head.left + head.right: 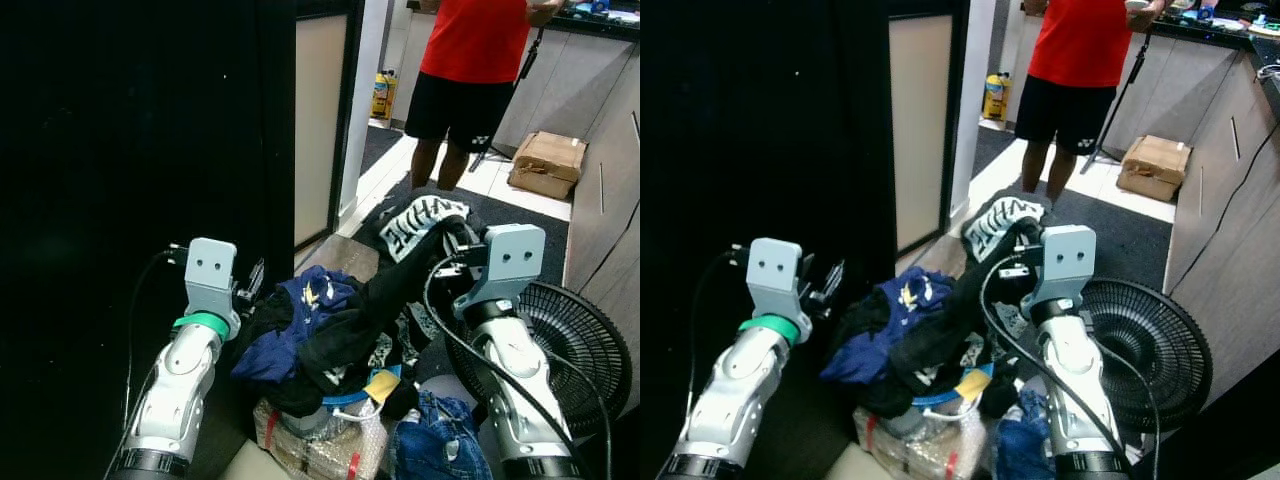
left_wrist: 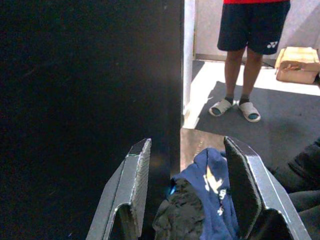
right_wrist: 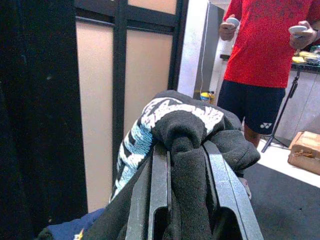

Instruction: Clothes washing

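A heap of clothes lies between my two arms, with a dark blue garment on its left side. My right gripper is shut on a black garment with white lettering, held up above the heap while its tail trails down into the pile. My left gripper is open just above the dark blue garment, its fingers spread with nothing between them. It shows in the left eye view beside the black wall as the left gripper.
A tall black wall runs close along my left. A floor fan lies to my right, and blue jeans lie by the heap. A person in a red shirt stands ahead, near a cardboard box.
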